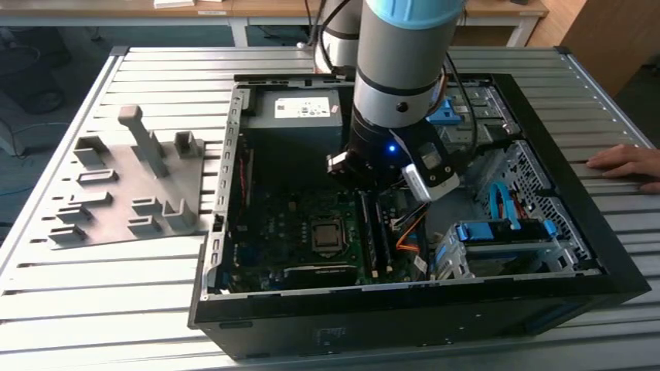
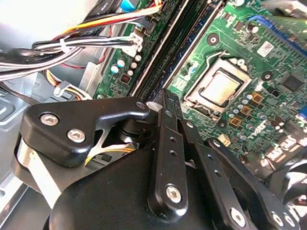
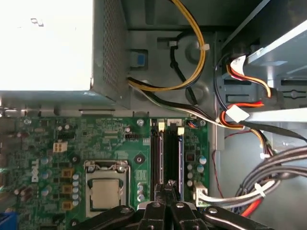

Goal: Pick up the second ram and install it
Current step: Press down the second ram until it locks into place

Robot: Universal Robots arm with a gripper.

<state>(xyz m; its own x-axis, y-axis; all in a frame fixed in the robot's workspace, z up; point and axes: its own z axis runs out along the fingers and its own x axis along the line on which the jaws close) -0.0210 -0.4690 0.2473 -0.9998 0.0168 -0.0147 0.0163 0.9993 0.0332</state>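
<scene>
Arm (image 1: 397, 69) upright, jaws pressed together.

Even, soft daylight fills the exterior view; the slatted tabletop (image 1: 83, 263) is bright, the computer case (image 1: 413, 325) interior dim. In the first wrist view, the power supply (image 3: 45, 43) at upper left is washed out white.

Hand (image 1: 629, 164) cut off by the exterior view's right edge; gripper (image 3: 169, 186) fingertips hiding part of the memory slots (image 3: 169, 158).
</scene>
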